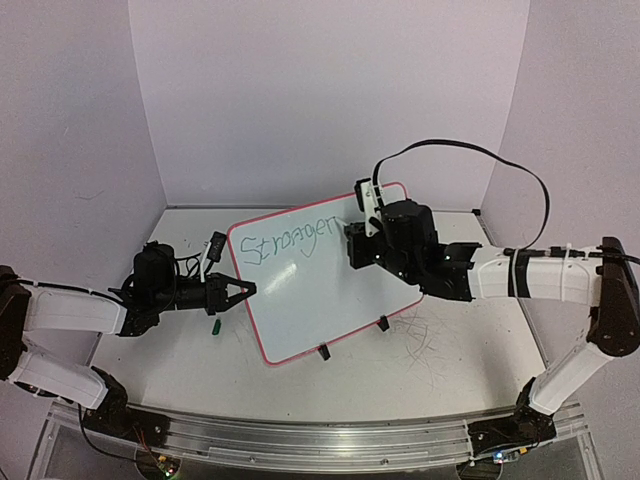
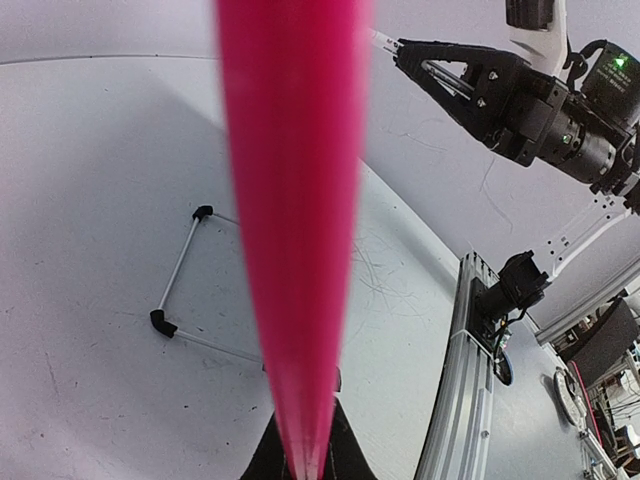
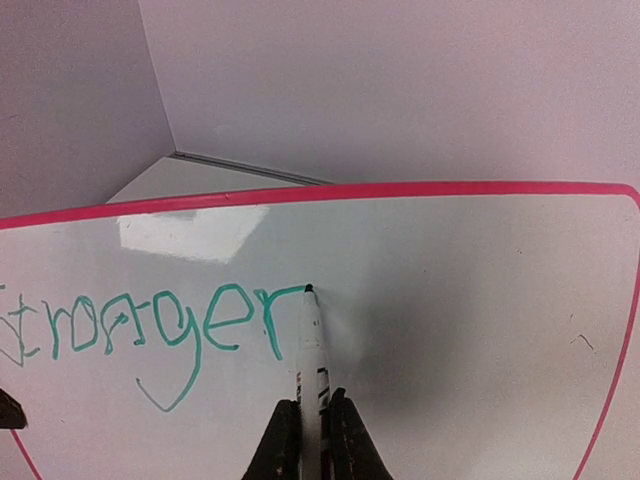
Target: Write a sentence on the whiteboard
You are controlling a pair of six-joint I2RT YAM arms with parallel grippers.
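Note:
The whiteboard [image 1: 330, 300] lies tilted in the middle of the table, and its red-pink rim fills the left wrist view as a blurred band [image 2: 295, 200]. My left gripper [image 1: 240, 290] is shut on the board's left edge [image 2: 305, 462]. The sentence [image 1: 290, 243] reads "Stronger" in green on the board's upper part [image 3: 150, 330]. My right gripper [image 1: 352, 248] is shut on a white marker [image 3: 312, 350]. The marker's tip touches the board at the end of the final "r". The right gripper's fingers [image 3: 278, 440] clamp the marker's barrel.
A small green marker cap [image 1: 214, 326] lies on the table below my left gripper. Two black clip feet [image 1: 322, 351] stick out of the board's near edge. Grey scribbles [image 1: 425, 340] mark the table at the right. An aluminium rail [image 1: 300, 435] runs along the front.

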